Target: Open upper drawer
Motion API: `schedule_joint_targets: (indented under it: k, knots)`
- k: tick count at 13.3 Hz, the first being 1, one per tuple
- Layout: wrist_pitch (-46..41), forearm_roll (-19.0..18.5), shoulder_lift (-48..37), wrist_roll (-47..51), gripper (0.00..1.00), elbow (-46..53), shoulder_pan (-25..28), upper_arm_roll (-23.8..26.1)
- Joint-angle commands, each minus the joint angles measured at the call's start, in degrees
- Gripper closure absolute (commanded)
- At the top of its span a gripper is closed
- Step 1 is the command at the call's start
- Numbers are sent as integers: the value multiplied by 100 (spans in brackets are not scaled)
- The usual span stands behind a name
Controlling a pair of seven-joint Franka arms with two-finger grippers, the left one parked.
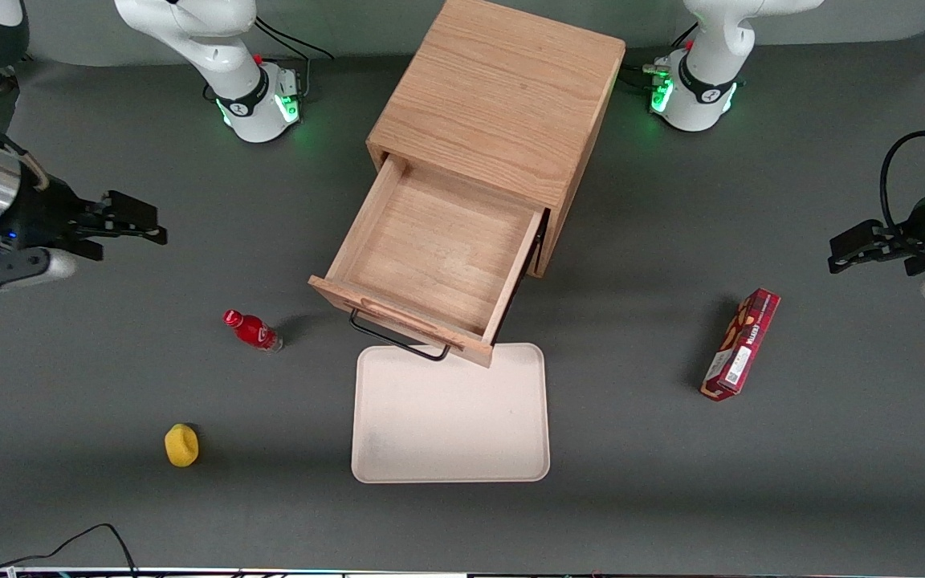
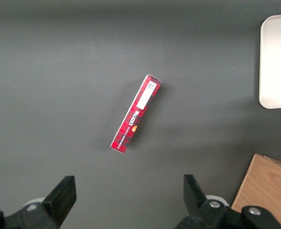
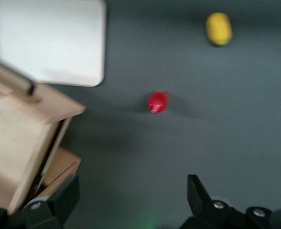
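Front view: upper drawer [image 1: 430, 265] is pulled well out of the light oak cabinet [image 1: 503, 112], toward the camera. Plain wood interior exposed, nothing in it. Black bar handle [image 1: 398, 335] hangs off the drawer front, and the front edge overhangs the rim of the cream tray [image 1: 450, 417], which lies flat on the dark grey table [image 1: 109, 498] nearer the camera.

Gripper [image 1: 141, 222] is off at the working arm's end of the table, raised above the surface, well apart from the drawer, pointing almost straight down. Fingers parted, holding nothing. Right wrist view agrees: both fingers [image 3: 59, 200] spread wide with bare table between them, and the drawer's side wall [image 3: 21, 138] and handle [image 3: 23, 85] show beside one finger.

Red bottle [image 1: 252, 330] stands upright on the table, near the drawer front's corner on the working arm's side, not touching it. Also seen in the wrist view [image 3: 157, 102], blurred. Yellow round object [image 1: 181, 445] is nearer the camera than the bottle, well apart from the tray; can't tell what it is.

Red patterned box [image 1: 741, 343] sits toward the parked arm's end of the table, well clear of cabinet and tray. Left wrist view shows it [image 2: 136, 113] lying flat, with the tray corner [image 2: 276, 62] at the frame edge.
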Motion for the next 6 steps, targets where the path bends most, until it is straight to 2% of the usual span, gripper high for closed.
schedule_joint_targets:
  k: [1, 6]
  knots:
    - [839, -312, -468, 480, 0, -977, -53, -210]
    - [885, -321, -450, 561, 0, -969, -53, -299]
